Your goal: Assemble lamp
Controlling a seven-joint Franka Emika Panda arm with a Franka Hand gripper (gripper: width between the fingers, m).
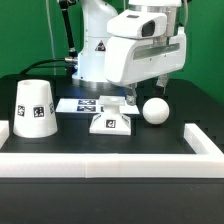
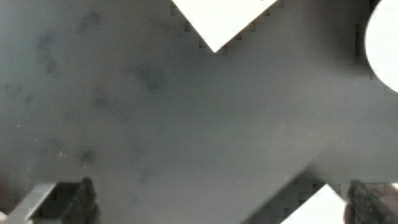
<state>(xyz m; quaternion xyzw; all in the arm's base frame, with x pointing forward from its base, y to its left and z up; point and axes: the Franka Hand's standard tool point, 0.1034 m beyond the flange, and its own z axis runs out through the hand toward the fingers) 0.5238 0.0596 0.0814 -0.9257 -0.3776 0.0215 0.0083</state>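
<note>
Shade (image 1: 34, 108); base (image 1: 111, 122); bulb (image 1: 154, 110): one each

open table (image 1: 72, 136) between shade (image 1: 34, 107) and base (image 1: 111, 122), bulb (image 1: 154, 110) close beside base, rail (image 1: 100, 163) along front edge

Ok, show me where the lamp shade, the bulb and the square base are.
shade (image 1: 35, 110), exterior view, on its tagged front wall.
bulb (image 1: 155, 110), exterior view, on the middle of the ball.
base (image 1: 112, 124), exterior view, on its tagged front face.
</note>
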